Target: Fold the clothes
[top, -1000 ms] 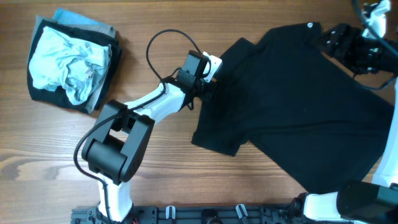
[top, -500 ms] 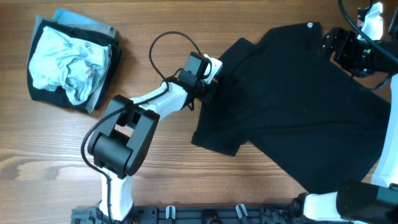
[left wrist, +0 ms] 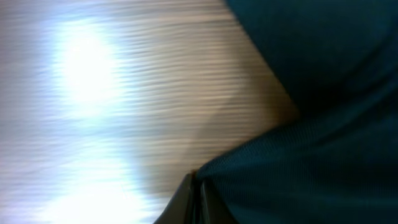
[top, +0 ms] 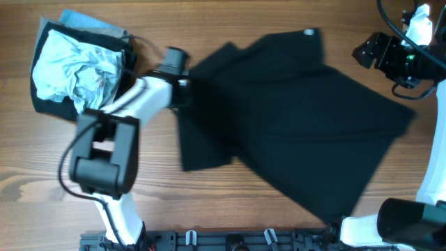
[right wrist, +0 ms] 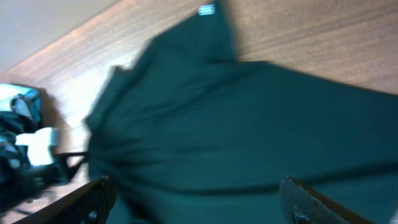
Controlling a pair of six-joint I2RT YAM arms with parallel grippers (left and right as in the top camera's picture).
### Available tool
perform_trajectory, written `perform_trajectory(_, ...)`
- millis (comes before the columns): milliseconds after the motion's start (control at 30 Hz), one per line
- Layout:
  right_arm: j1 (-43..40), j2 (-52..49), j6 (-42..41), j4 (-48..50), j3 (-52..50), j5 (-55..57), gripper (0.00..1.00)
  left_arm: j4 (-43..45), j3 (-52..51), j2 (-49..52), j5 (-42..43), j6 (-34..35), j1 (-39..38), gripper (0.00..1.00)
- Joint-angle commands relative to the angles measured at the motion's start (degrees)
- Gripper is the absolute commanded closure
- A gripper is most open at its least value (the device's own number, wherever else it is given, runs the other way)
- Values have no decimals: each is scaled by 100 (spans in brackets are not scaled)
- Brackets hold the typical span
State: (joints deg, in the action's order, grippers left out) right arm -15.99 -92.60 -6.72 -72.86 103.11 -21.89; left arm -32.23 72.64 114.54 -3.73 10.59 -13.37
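The black T-shirt (top: 293,118) lies spread and rumpled across the middle of the table, its small white tag (top: 310,32) at the far edge. My left gripper (top: 185,89) is shut on the shirt's left edge, and in the left wrist view the gripper (left wrist: 198,179) has its fingers pressed together with the dark fabric (left wrist: 311,168) running out of them. My right gripper (top: 364,51) hovers open beside the shirt's far right corner. From the right wrist, the gripper (right wrist: 196,183) has wide-apart fingers framing the shirt (right wrist: 236,124) below, and nothing is between them.
A pile of folded clothes (top: 78,68), pale blue on top of grey and black, sits at the far left, close to my left arm (top: 139,97). Bare wood (top: 230,202) shows along the front edge. The left arm (right wrist: 37,149) also shows in the right wrist view.
My left gripper closed on the shirt's left edge and swung left toward the pile, dragging the whole shirt leftward. The right gripper stayed near the far right corner, jaws open.
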Motion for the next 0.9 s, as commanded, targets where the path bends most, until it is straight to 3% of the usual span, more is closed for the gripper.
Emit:
perform_trajectory(0,17,-302,59,-31,-201,203,12,-426,-243,-122,0,229,688,96)
perform_trajectory(133,17,-527,-293,-149,-503,433,12,-634,-243,-468,446,142,824,96)
perform_trajectory(267,11,-726,-1080,-109,-1067,1366,20,-758,-243,-1045,691,-42,796,94)
perform_trajectory(333,-11,-837,-1307,31,-1462,1580,31,-774,-243,-1423,1108,-111,798,67)
perform_trajectory(367,-44,-905,-1360,125,-1665,1596,36,-778,-243,-1609,1357,-111,798,43)
perform_trajectory(400,-76,-962,-1460,223,-1878,1600,40,-804,-245,-1788,1613,-114,798,0)
perform_trajectory(500,-238,-1147,-1596,577,-2516,1617,44,-839,-243,-2295,2006,-114,798,0)
perform_trajectory(600,-428,-1255,-1606,780,-2894,1766,25,-927,-245,-2706,2026,-114,798,0)
perform_trajectory(667,-603,-1303,-1753,909,-3152,1910,22,-999,-245,-2907,2026,-114,796,0)
perform_trajectory(867,-1071,-1355,-1934,1600,-3954,1891,28,-1217,-243,-3104,2024,-118,796,0)
